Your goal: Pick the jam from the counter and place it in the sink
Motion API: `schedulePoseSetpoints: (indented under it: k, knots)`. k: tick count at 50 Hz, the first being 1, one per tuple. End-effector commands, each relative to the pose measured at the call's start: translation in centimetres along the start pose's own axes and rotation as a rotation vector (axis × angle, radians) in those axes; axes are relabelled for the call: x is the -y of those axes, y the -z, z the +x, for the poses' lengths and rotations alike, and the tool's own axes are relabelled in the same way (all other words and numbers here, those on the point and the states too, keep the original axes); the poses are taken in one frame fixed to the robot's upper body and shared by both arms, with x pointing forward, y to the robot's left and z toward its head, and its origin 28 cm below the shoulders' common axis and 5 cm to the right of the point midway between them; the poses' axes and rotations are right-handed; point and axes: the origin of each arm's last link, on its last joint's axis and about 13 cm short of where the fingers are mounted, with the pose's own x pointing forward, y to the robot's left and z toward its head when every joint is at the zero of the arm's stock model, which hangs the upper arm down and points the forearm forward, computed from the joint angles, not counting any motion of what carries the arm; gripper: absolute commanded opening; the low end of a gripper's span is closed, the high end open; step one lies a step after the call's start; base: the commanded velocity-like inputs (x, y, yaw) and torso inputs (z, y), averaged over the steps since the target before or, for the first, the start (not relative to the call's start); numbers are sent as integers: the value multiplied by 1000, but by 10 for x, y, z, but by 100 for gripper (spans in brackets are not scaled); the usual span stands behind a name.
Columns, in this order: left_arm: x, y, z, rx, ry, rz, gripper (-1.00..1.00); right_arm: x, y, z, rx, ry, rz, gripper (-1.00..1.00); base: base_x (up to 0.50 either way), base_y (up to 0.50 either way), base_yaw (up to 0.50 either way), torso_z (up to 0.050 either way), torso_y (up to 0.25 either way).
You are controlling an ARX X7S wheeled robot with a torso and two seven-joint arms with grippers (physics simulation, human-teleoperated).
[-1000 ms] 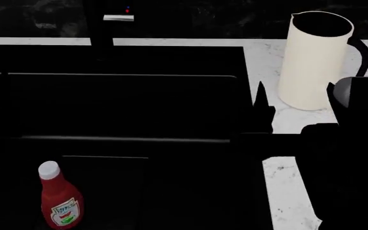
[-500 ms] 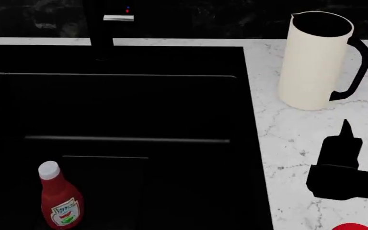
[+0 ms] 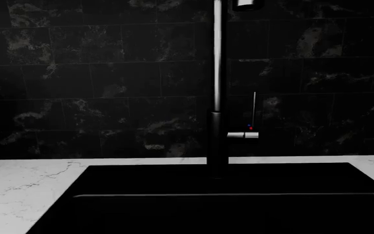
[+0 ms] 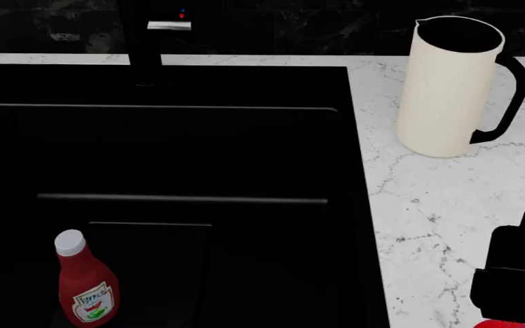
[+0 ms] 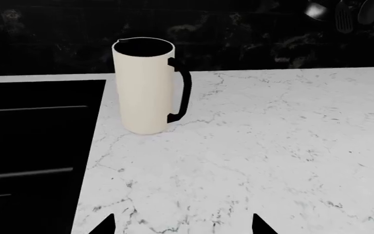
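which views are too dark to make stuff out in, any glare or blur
Head view: the sink is near-uniform black, and the right gripper reads as a silhouette. Left wrist view: dim backsplash, with only the faucet catching light. Right wrist view: the bright counter and pitcher are sharp; no glare or blur.

Table (image 4: pixel 426 205): white marble-look top with thin grey veins, running beside and behind the sink (image 4: pixel 171 150), a deep black basin set into it. Upon it: one tall cream pitcher (image 4: pixel 447 85), upright, black handle, near the basin's far right corner. One red lid, jam (image 4: pixel 504 323), barely visible at the near edge of the head view.
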Motion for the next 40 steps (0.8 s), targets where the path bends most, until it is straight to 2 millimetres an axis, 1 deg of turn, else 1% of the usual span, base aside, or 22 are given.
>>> schedulePoseSetpoints:
  k: [1, 29, 40]
  knots:
    - [-1, 0, -1, 7, -19, -21, 100, 2, 3, -3, -21, 0, -6, 100, 0, 0, 0, 0, 0]
    - [-1, -1, -1, 8, -19, -21, 100, 6, 19, -10, -100, -18, 8, 100, 0, 0, 0, 0, 0]
    - [0, -1, 0, 6, -17, -20, 100, -1, 24, -16, -129, -44, 12, 100, 0, 0, 0, 0, 0]
